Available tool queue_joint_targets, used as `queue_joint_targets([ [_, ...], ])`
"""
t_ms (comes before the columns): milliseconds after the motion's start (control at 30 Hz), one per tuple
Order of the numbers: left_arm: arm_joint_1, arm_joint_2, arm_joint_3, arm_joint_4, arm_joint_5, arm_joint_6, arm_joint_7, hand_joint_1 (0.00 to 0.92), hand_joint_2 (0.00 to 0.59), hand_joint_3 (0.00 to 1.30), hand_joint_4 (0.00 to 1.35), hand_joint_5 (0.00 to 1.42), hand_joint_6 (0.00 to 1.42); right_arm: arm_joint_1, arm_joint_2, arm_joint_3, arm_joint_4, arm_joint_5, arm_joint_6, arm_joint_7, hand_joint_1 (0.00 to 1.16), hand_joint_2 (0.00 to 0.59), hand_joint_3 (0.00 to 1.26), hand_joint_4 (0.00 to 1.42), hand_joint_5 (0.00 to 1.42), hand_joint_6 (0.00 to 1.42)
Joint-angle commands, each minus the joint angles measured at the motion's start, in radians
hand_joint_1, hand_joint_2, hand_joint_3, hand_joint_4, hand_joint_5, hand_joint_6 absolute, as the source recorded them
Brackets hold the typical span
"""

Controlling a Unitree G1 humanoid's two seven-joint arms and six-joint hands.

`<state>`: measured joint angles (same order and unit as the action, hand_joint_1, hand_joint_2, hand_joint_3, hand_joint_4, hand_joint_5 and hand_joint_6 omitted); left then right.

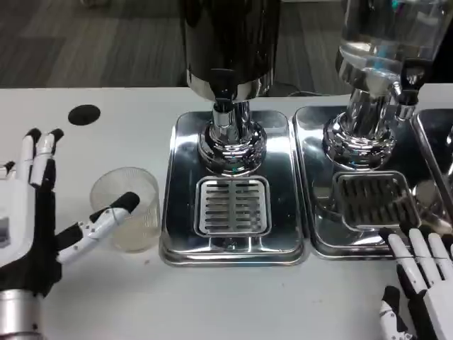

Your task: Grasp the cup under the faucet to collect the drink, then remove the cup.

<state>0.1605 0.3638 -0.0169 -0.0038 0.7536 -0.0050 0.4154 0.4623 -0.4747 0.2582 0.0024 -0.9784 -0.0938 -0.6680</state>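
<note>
A clear, ribbed plastic cup [127,207] stands on the white worktop [212,304] just right of the robot's left hand [32,219], its fingers spread, thumb overlapping the cup in view. Beyond it sits the polished steel drip tray [180,234]. The right hand [417,283] rests open.

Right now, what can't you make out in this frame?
- Dispenser tanks: tops cut off by the head view's top edge; dark tank, clear tank.
- Right hand: palm cut off by the bottom edge.
- Cup: the left hand's thumb hides part of it; not yet gripped.
- Cup contents: too faint to judge.
</note>
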Motion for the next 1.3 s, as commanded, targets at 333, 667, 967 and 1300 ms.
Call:
queue_joint_targets([
  [333, -0.136, 0.01, -0.072, 0.112, 0.011, 0.095, -0.098, 0.08, 0.031, 0.12, 0.02, 0.16, 0.12, 0.008, -0.007, -0.005, 0.017, 0.021, -0.012, 0.006, 0.07, 0.582, 0.08, 0.0, 0.0, 0.01],
  [667, -0.126, 0.014, -0.111, 0.136, 0.01, 0.127, -0.096, 0.078, 0.021, 0.12, 0.02, 0.17, 0.17, 0.007, -0.013, -0.009, 0.018, 0.031, -0.013, 0.011, 0.07, 0.582, 0.09, 0.0, 0.0, 0.02],
  [967, -0.154, 0.02, -0.129, 0.147, 0.008, 0.164, -0.124, 0.091, 0.018, 0.13, 0.03, 0.21, 0.22, -0.006, -0.009, -0.001, 0.032, 0.032, -0.022, 0.013, 0.07, 0.582, 0.1, 0.0, 0.0, 0.02],
  [1300, -0.176, 0.008, -0.168, 0.163, 0.009, 0.17, -0.127, 0.108, 0.018, 0.13, 0.03, 0.29, 0.32, -0.005, -0.007, -0.006, 0.048, 0.047, -0.033, 0.01, 0.09, 0.577, 0.12, 0.0, 0.0, 0.03],
])
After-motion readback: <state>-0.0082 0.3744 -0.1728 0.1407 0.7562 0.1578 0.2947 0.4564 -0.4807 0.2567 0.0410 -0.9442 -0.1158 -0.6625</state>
